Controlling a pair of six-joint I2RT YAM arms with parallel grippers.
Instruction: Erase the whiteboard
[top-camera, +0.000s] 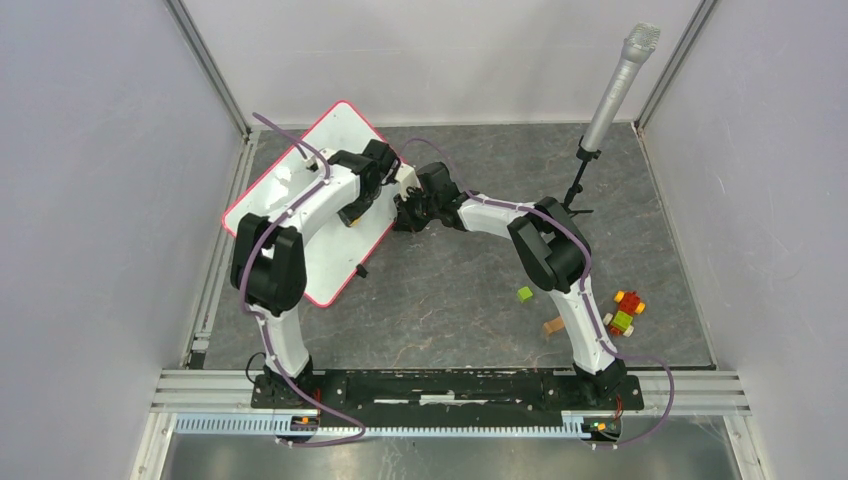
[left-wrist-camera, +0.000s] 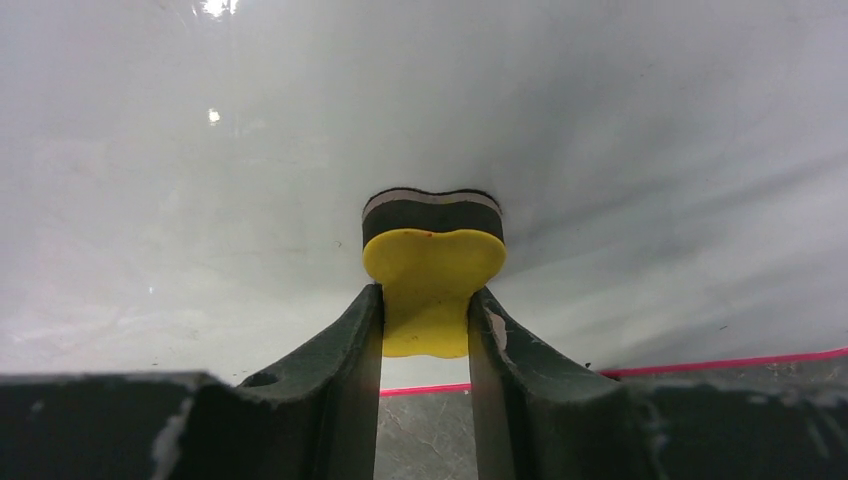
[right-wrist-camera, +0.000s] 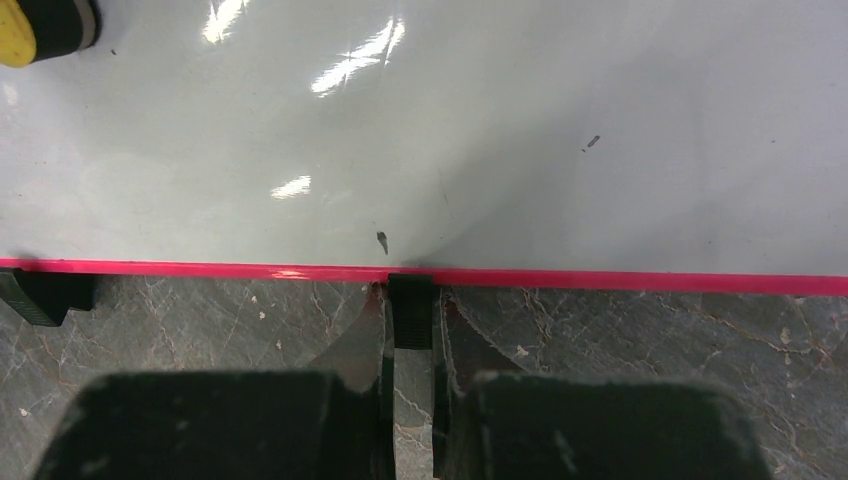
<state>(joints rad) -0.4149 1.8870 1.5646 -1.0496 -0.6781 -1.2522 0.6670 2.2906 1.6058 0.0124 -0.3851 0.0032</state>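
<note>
Whiteboard lying on the left rear of the grey counter, left hand closed on yellow-and-black eraser, eraser pressed against the white surface, right hand clamped on black edge clip at the board's red rim

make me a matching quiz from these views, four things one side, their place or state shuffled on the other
1 left tool
2 right tool
3 microphone
4 green block

a lies on the table beside the right arm
b shut on the yellow eraser, on the whiteboard
c stands at the far right corner
d shut on the black edge clip

Pairs: 1-b, 2-d, 3-c, 4-a
</note>
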